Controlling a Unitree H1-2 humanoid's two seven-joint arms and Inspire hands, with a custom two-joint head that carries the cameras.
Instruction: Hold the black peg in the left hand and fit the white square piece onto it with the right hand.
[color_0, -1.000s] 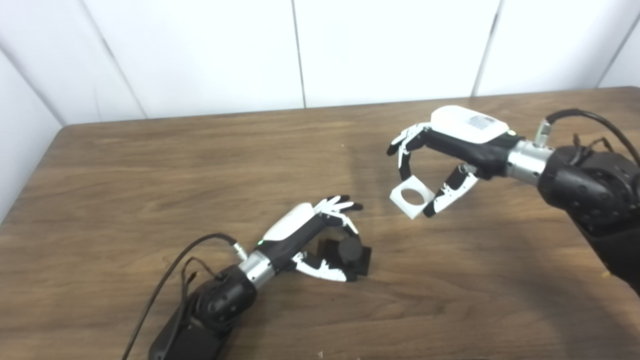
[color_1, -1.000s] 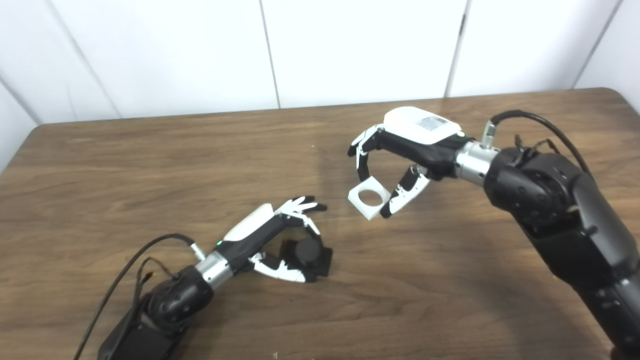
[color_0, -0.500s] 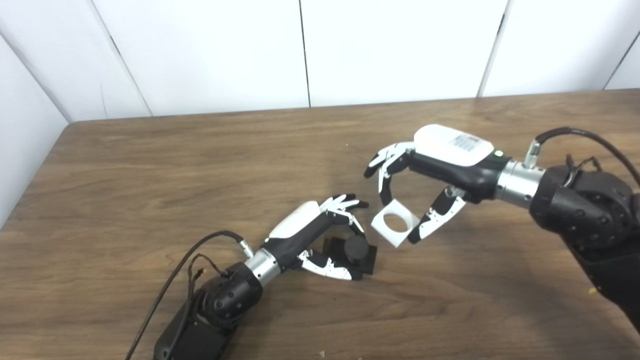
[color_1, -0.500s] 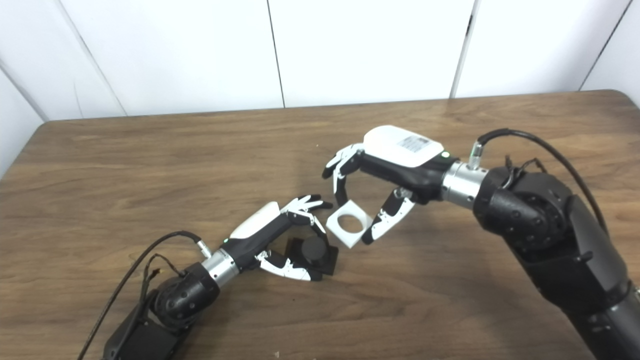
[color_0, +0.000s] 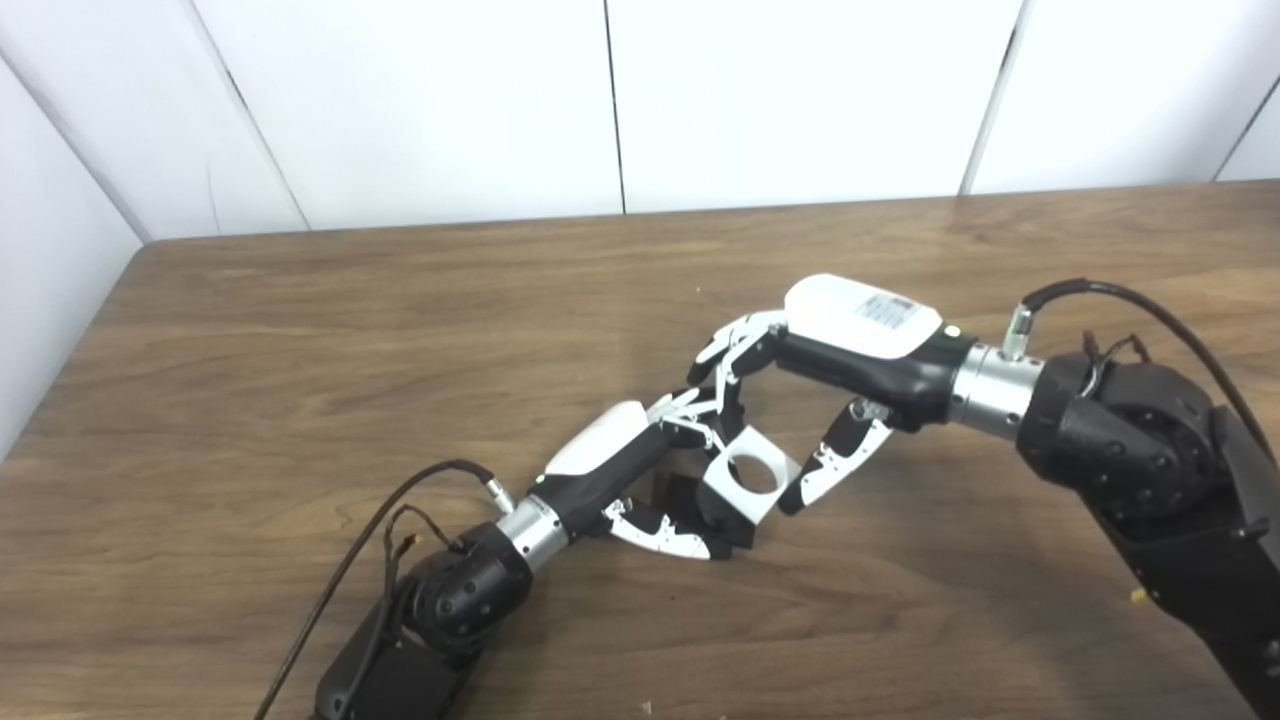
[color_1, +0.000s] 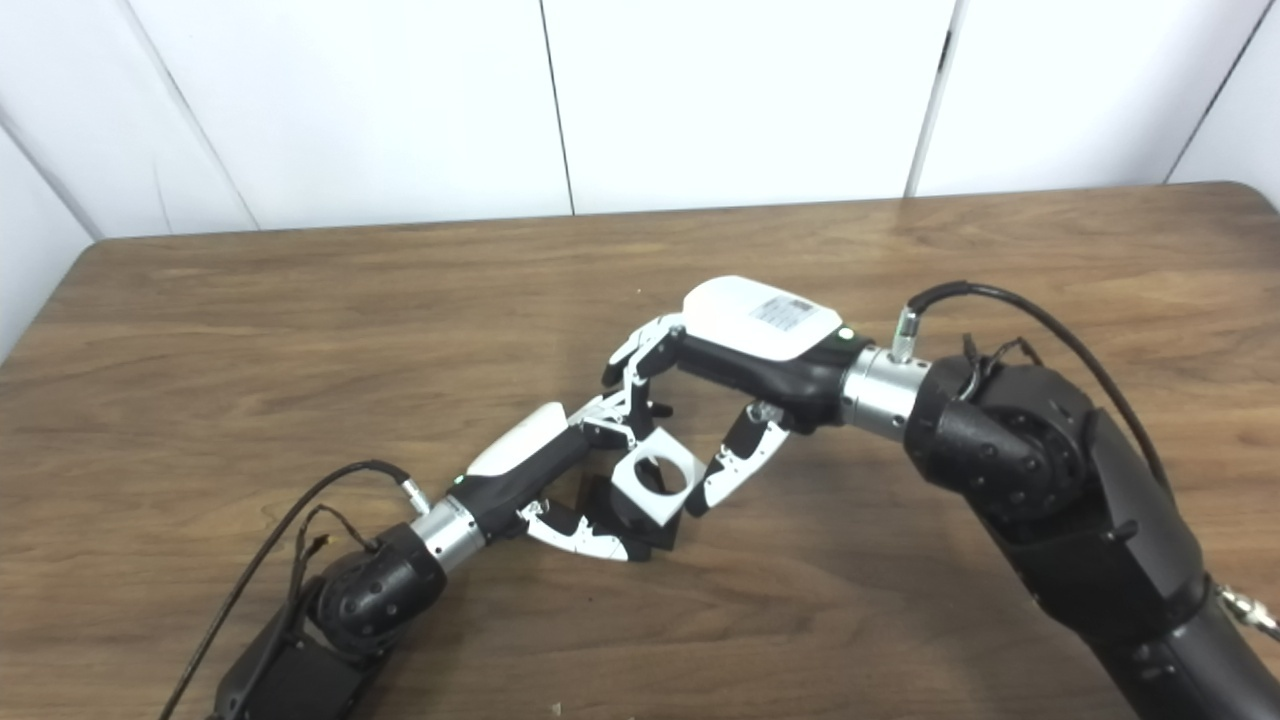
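Your right hand fingers are gripping the white square piece over the black peg, which your left hand is clasping on the surface.

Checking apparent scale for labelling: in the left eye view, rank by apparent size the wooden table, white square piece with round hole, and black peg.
1. Wooden table
2. White square piece with round hole
3. Black peg, mostly hidden, so unsure.

The white square piece is a flat block with a big round hole through it. It sits a little below the middle of the frame, tilted on one corner. Right under it is the black peg, mostly hidden, with its dark flat base on the brown wood.
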